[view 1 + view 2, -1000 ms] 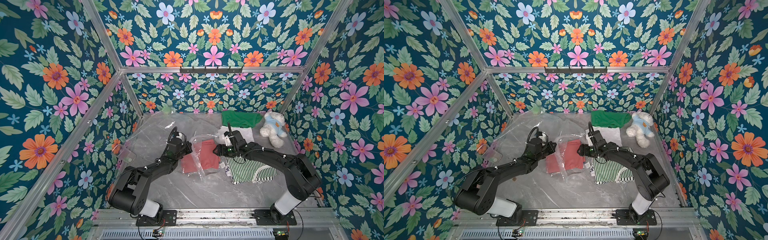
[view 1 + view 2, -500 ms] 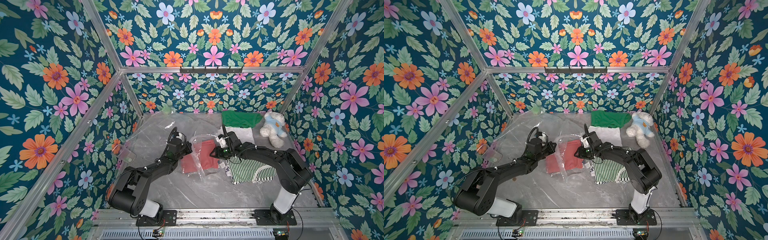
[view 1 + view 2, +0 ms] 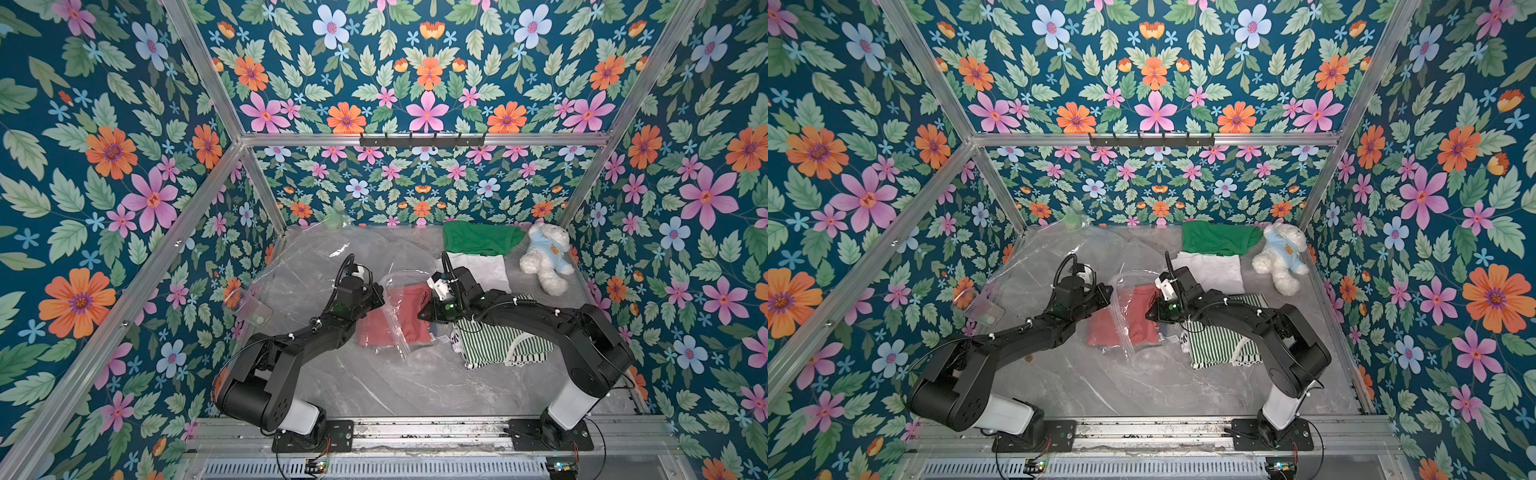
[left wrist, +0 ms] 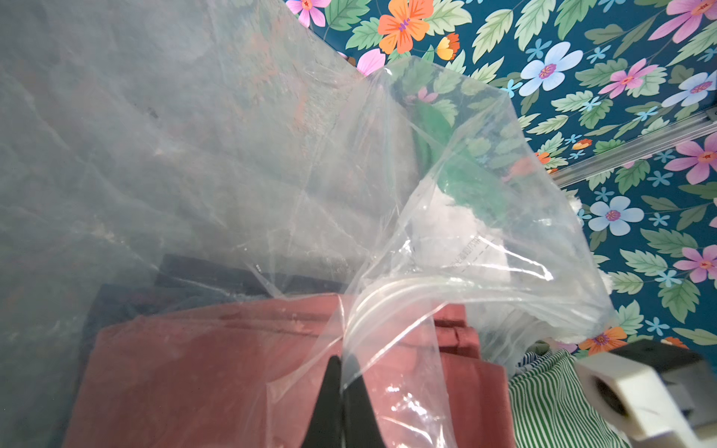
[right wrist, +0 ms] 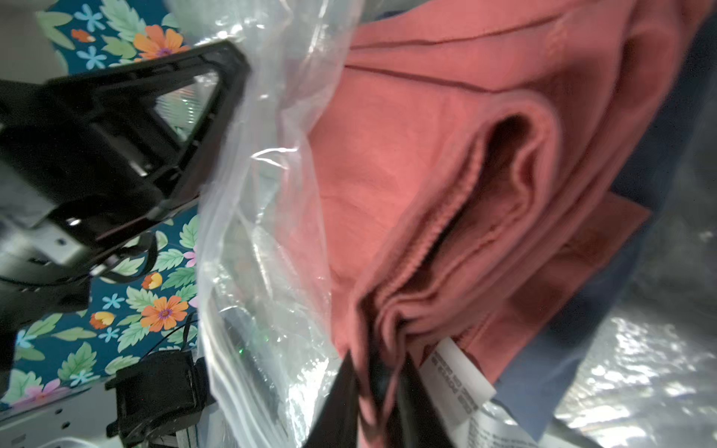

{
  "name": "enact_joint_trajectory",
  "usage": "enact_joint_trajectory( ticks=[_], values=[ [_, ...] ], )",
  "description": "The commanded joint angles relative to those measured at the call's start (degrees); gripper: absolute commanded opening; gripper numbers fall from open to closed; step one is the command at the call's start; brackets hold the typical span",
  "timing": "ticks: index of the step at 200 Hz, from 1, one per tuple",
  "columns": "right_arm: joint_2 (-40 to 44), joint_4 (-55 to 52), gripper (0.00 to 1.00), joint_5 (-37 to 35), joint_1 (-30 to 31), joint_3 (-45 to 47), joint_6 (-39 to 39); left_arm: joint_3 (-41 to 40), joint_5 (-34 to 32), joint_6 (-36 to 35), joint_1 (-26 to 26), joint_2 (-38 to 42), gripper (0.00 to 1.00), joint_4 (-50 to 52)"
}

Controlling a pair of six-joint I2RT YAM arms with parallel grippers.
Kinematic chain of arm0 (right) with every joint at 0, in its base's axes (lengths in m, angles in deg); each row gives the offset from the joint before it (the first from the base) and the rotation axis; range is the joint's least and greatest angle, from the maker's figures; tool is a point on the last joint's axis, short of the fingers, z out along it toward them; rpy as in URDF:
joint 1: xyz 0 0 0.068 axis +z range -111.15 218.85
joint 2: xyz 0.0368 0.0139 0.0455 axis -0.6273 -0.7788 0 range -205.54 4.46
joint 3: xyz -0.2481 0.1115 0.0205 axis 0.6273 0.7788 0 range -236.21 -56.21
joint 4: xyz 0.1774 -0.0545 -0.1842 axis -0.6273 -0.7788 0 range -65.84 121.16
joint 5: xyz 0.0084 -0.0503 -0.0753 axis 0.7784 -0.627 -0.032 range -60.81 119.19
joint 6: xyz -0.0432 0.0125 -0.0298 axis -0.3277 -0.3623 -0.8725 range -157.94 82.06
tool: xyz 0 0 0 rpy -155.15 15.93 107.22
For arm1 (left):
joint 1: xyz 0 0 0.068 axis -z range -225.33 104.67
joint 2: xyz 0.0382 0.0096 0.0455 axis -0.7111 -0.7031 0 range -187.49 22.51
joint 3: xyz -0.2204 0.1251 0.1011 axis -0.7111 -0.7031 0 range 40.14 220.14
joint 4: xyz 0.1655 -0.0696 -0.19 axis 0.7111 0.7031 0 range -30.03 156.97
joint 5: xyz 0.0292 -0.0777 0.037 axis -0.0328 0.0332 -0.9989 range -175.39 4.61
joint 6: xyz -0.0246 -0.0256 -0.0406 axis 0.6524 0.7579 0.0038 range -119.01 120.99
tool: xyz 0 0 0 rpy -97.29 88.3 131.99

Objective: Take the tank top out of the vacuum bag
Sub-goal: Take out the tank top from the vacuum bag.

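Pinching at the bag's mouth from both sides: film on our left, cloth on our right.

Against the left wall lies a small clear ribbed plastic cup [image 3: 247, 305], well apart. Next, the clear, crinkly plastic vacuum bag [image 3: 307, 274] spreads over the grey marble table [image 3: 395, 386]. Our left gripper [image 4: 340, 368] is pressed together on a lifted fold of its film. Under that film lies the folded terracotta-red tank top [image 3: 374, 332], resting on a dark navy cloth [image 5: 659, 155] and partly inside the bag. Our right gripper [image 5: 376, 388] pinches the top's hemmed edge. Its arm crosses a green-and-white striped garment [image 3: 498, 345]. Behind lie a white folded cloth [image 3: 486, 270], a green garment [image 3: 478, 239] and a white teddy bear in a blue shirt [image 3: 544, 266].
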Motion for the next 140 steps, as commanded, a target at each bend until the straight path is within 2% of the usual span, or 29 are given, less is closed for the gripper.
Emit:
enact_joint_trajectory(
  ticks=[1,25,54,110,140],
  values=[
    [-1.31,-0.08,0.46,-3.13,-0.06,0.06,3.57,0.11,-0.62,0.11,-0.05,0.38,0.00,-0.97],
    [-2.85,-0.36,0.64,-4.83,-0.34,0.35,5.76,0.02,-0.62,0.12,-0.12,0.47,0.00,-0.97],
    [-3.91,1.31,0.67,-3.77,-0.43,0.59,7.36,-0.15,-0.96,0.01,-0.12,0.89,0.00,-0.70],
    [-5.50,6.62,0.68,0.95,-0.30,0.97,10.35,0.02,-0.73,0.06,-0.13,0.55,0.00,-0.80],
    [-4.68,16.47,0.56,7.20,-0.32,2.27,13.56,0.02,-0.70,0.10,-0.11,0.46,0.00,-0.88]
  ],
)
